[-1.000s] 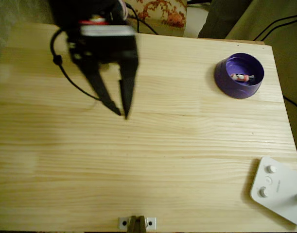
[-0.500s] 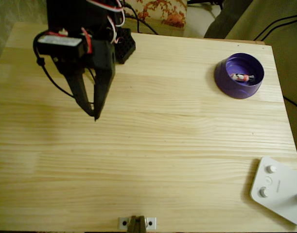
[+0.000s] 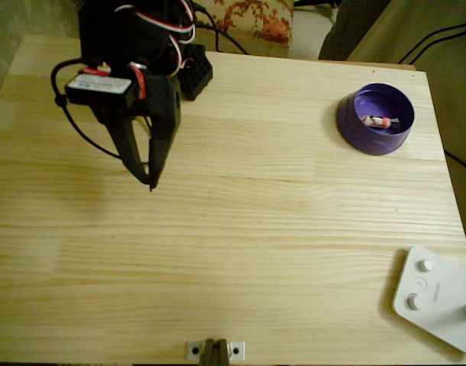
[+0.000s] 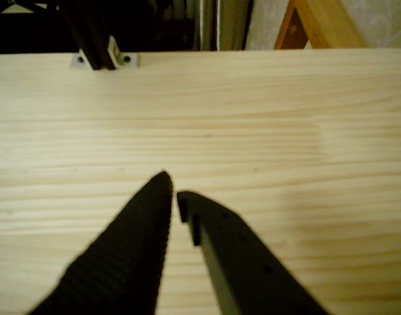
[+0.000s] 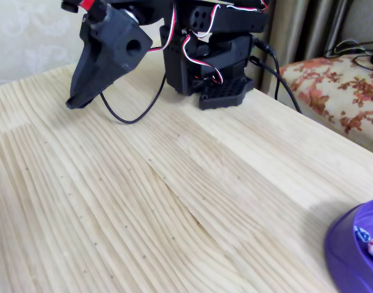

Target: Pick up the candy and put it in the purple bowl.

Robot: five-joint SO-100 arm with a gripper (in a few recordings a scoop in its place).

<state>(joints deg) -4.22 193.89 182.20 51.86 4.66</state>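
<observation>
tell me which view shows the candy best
The overhead view: the tiny white and orange-red wrapped candy lies whole inside the round purple plastic bowl. The fixed view catches just a cropped sliver of it at the picture's edge.

Matt black plastic over pale planked wood

The gripper (image 4: 174, 190) is showing matt black plastic, one finger (image 4: 131, 249) ribbed, the other smooth. Beneath it the table (image 3: 255, 252) is looking like light, satin-finished pine with visible grain. Well away from the gripper, the purple bowl (image 3: 355, 126) is appearing as smooth, slightly glossy plastic, holding the candy (image 3: 380, 121) in a shiny wrapper.
</observation>
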